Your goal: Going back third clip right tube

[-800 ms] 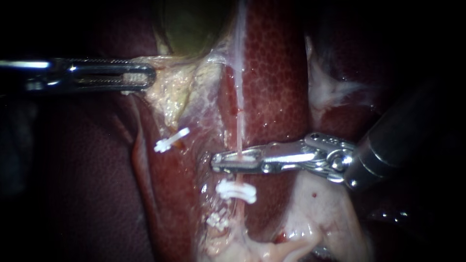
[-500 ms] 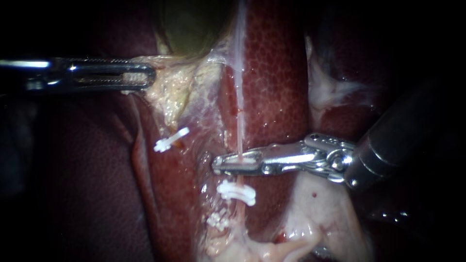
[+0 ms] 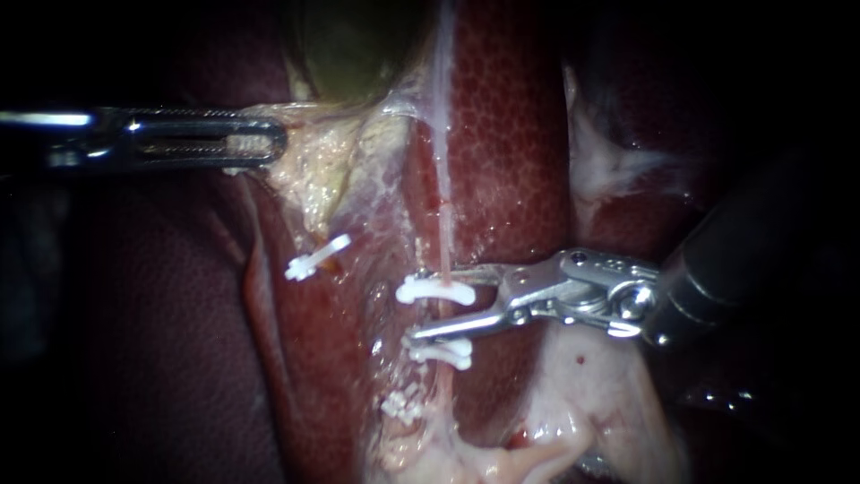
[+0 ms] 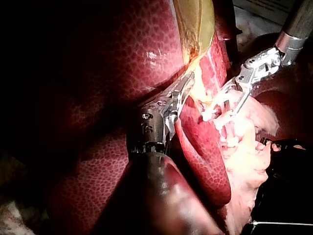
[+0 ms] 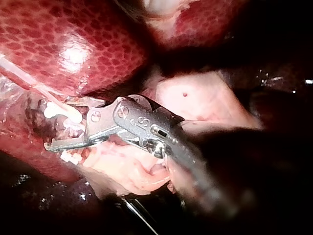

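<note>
The right tube point(image 3: 442, 188) is a thin pale strand running down over the liver point(image 3: 511, 152). A white clip point(image 3: 434, 289) sits across it, with two more clips point(image 3: 439, 351) point(image 3: 401, 408) lower down. My right instrument point(image 3: 423, 306) comes in from the right with its jaws open around the top clip, the lower jaw between the top two clips. In the right wrist view the same open jaws point(image 5: 61, 129) flank that clip point(image 5: 61, 112). My left instrument point(image 3: 260, 143) is shut on the pale edge of the gallbladder point(image 3: 358, 45) and holds it taut; its jaws point(image 4: 183, 88) show in the left wrist view too.
A single white clip point(image 3: 316, 257) sits on the left tube. Pale fatty tissue point(image 3: 591, 385) lies under the right instrument's shaft. Dark liver point(image 3: 161, 341) fills the left side.
The right instrument's jaws, closed across the right tube before, now stand open, and a new white clip shows on the tube where they were. The left instrument has not moved.
</note>
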### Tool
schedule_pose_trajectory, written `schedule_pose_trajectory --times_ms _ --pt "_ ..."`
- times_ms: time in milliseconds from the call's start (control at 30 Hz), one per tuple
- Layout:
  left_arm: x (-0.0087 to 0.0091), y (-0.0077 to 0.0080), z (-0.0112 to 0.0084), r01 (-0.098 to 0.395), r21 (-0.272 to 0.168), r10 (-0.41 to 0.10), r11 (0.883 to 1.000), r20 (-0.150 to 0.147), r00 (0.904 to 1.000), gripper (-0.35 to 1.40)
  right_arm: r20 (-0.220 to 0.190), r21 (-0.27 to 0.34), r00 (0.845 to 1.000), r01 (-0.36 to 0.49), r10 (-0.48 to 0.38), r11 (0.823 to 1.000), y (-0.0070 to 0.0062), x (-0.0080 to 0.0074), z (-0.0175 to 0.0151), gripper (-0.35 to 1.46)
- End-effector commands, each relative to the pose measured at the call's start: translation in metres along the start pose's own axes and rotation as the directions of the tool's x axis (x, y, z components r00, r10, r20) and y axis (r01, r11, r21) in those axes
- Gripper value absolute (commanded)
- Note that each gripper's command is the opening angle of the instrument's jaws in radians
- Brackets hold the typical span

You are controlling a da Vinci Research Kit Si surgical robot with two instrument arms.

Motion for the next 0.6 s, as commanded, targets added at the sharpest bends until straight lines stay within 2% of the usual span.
schedule_pose_trajectory --times_ms 33,233,367,500,600 --pt "0.0 0.0 0.0 0.0 0.0 0.0 1.0 0.0 1.0 -0.13 0.0 0.0 1.0 0.001 -0.001 1.0 0.0001 0.0001 -0.0004 0.6" --pt "0.0 0.0 -0.0001 0.0 0.0 0.0 1.0 0.0 1.0 -0.13 0.006 0.011 0.999 0.051 -0.051 0.999 -0.0002 0.0004 -0.003 0.6" --pt "0.0 0.0 -0.0001 0.0 0.0 0.0 1.0 0.0 1.0 -0.13 0.008 0.018 0.997 0.074 -0.074 0.997 -0.0007 0.0012 -0.005 0.6" --pt "0.0 0.0 -0.0001 0.0 0.0 0.0 1.0 0.0 1.0 -0.13 0.01 0.025 0.995 0.103 -0.103 0.994 -0.0016 0.0023 -0.0068 0.6" --pt "0.0 0.0 -0.0001 0.0 0.0 0.0 1.0 0.0 1.0 -0.13 0.009 0.036 0.991 0.132 -0.132 0.991 -0.0027 0.0033 -0.0083 0.6"
